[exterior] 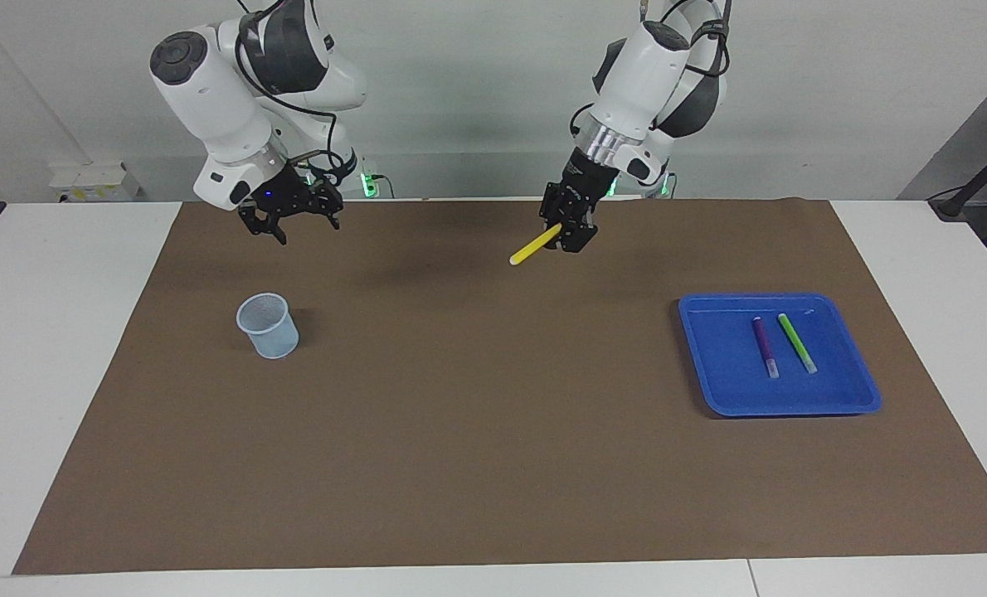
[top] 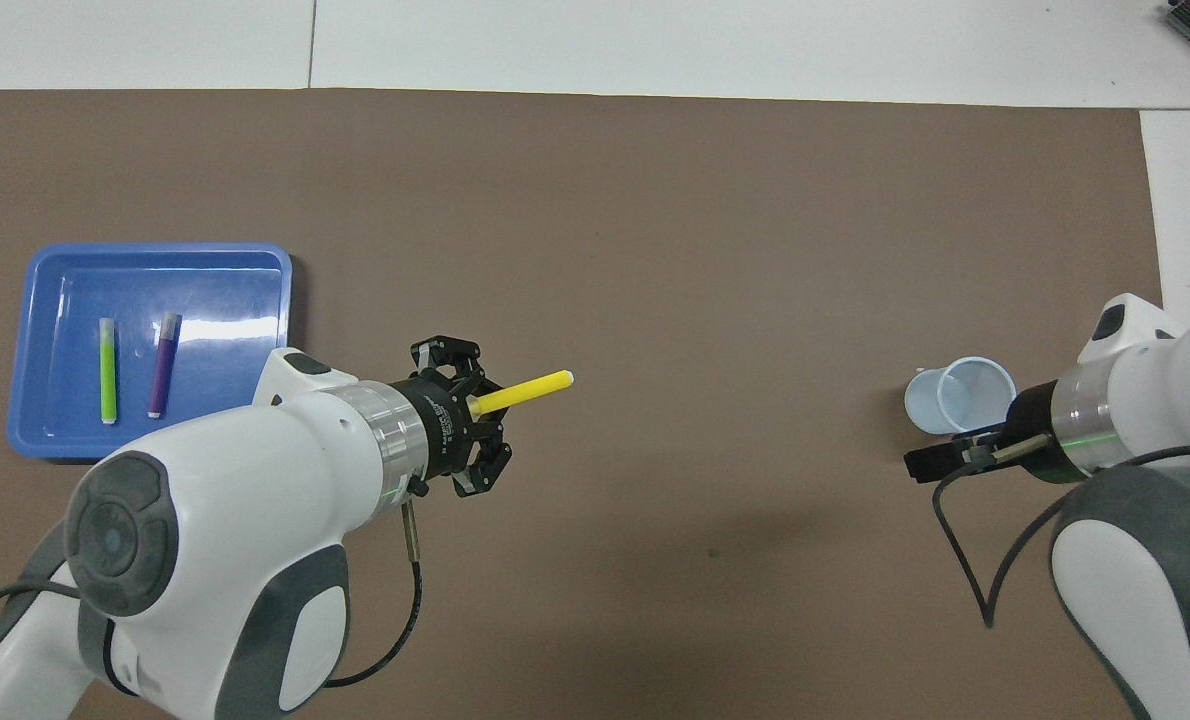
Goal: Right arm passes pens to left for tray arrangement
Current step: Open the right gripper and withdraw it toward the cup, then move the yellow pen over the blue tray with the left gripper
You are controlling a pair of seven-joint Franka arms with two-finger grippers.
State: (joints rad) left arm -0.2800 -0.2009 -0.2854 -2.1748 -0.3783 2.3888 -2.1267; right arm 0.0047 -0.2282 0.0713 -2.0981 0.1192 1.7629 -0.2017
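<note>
Yellow pen (exterior: 535,246) — pinched in left claw (exterior: 561,233)

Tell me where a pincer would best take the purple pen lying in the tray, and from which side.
Grip the purple pen at mid-barrel, coming straight down from above. It lies flat on the blue tray floor, and the raised rim blocks a sideways approach. Close across its width; the gap to the green pen beside it looks just enough for one finger.
</note>
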